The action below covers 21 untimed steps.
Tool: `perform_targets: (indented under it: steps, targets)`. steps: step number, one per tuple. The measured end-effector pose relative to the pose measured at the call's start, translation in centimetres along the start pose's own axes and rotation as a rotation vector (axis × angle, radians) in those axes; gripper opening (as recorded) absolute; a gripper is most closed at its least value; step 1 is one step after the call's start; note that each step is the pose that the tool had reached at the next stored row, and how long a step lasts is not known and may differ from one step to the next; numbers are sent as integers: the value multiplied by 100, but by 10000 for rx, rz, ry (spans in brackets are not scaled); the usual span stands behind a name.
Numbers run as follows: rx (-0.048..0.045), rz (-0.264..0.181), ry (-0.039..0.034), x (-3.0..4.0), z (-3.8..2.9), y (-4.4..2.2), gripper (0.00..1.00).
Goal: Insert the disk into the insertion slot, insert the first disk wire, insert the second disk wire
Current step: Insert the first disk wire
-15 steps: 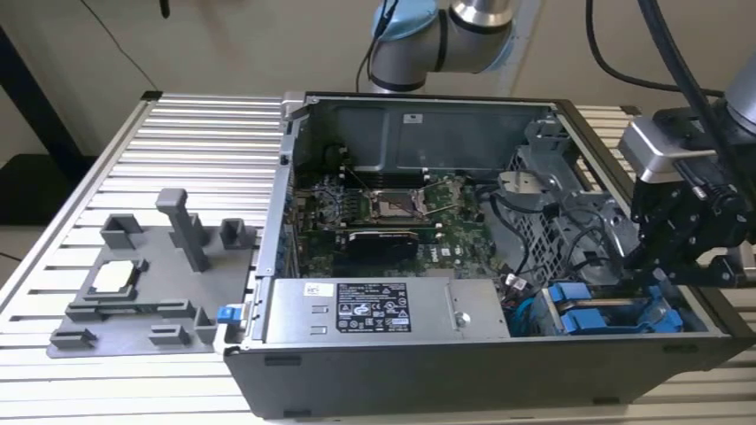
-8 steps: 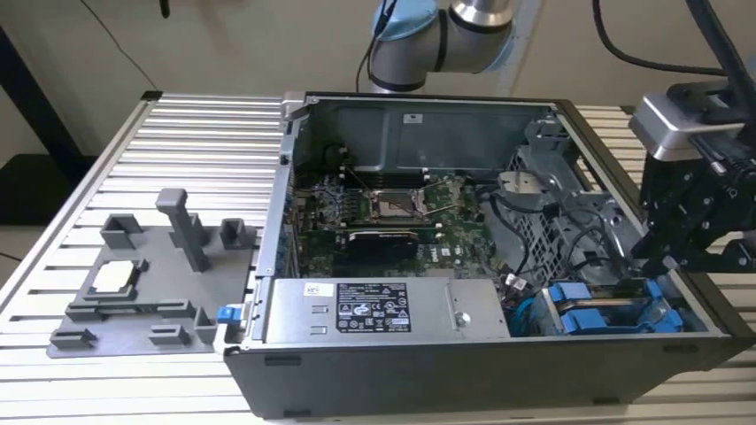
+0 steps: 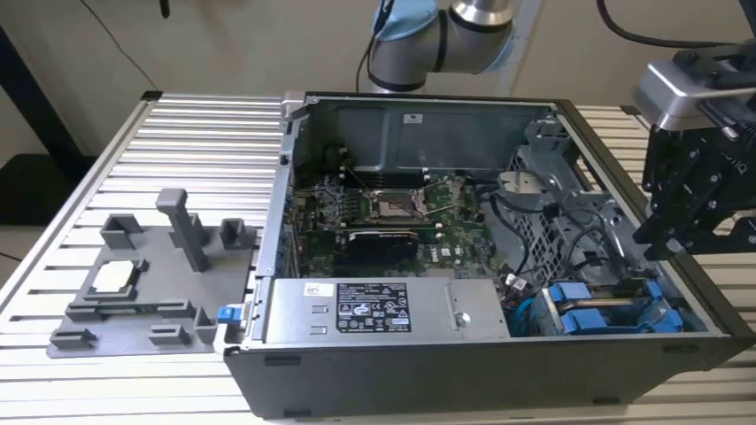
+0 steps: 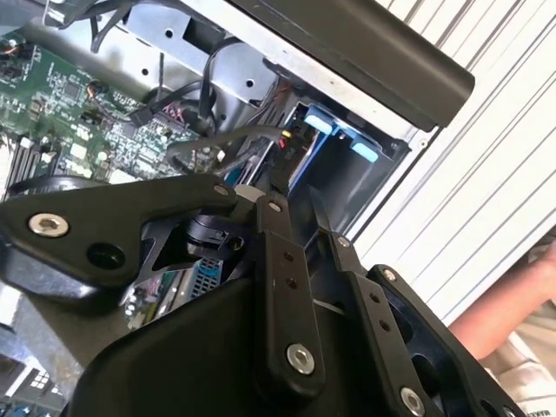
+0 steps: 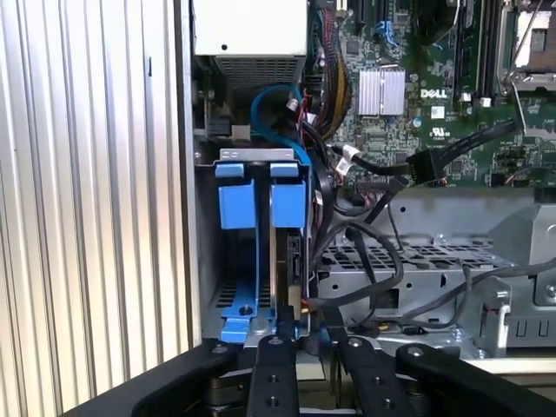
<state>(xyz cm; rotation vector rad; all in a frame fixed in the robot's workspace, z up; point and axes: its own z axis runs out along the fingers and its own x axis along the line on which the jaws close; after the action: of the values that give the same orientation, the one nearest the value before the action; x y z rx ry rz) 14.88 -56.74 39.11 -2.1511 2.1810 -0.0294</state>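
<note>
In the exterior view, your computer case (image 3: 473, 381) lies on its side on the slatted table (image 3: 189, 133) with the cover off, I judge so that the arm can reach in from above. The gripper (image 3: 656, 250) hangs over the case's edge at the exterior view's right, above the corner where the blue carriers (image 3: 590, 319) sit. The grey parts tray (image 3: 119, 328) rests right beside the case at the exterior view's left, probably as a staging place. The power supply (image 3: 473, 305) bears a white label (image 3: 372, 307) of dense dark print, which I leave unread. In the second wrist view, the claw's fingers (image 4: 276, 261) stand a little apart with nothing between them, aimed toward the blue carriers (image 4: 339, 130). A person's forearm (image 4: 512, 304) shows beside the table. In the first wrist view, the disk (image 5: 291, 261) stands on edge in the insertion slot (image 5: 207, 261), which is too narrow to take it any other way. Its blue front sits just beside the other carrier's, and it looks pushed home. The gripper (image 5: 306, 337) is nearest the disk's far end, where black cables (image 5: 373, 261) crowd the cage. The green board (image 5: 486, 130) carries white lettering, also left unread.
</note>
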Motion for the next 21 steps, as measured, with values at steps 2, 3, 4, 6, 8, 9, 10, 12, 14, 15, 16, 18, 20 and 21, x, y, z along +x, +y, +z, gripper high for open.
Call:
perform_targets:
  steps: [2,3,4,6,8,9,10,12,14,15,16,18,20,21]
  targets:
    - [0,0,1,-21,-25,25,27]
    - [0,0,1,-33,-33,36,27]
    - [0,0,0,-47,-39,45,27]
    - [0,0,1,-88,-51,63,27]
    - [0,-1,2,-134,-60,79,27]
    - [0,0,1,-158,-63,87,27]
    - [0,0,2,-181,-66,95,27]
    - [0,-1,2,-232,-69,109,27]
    - [0,0,3,-280,-72,122,27]
    - [0,-1,4,-306,-74,128,27]
    - [0,-1,5,-333,-74,134,27]
    - [0,0,6,-391,-75,144,27]
    - [0,0,7,-448,-75,155,27]
    - [0,-1,6,-469,-75,161,27]
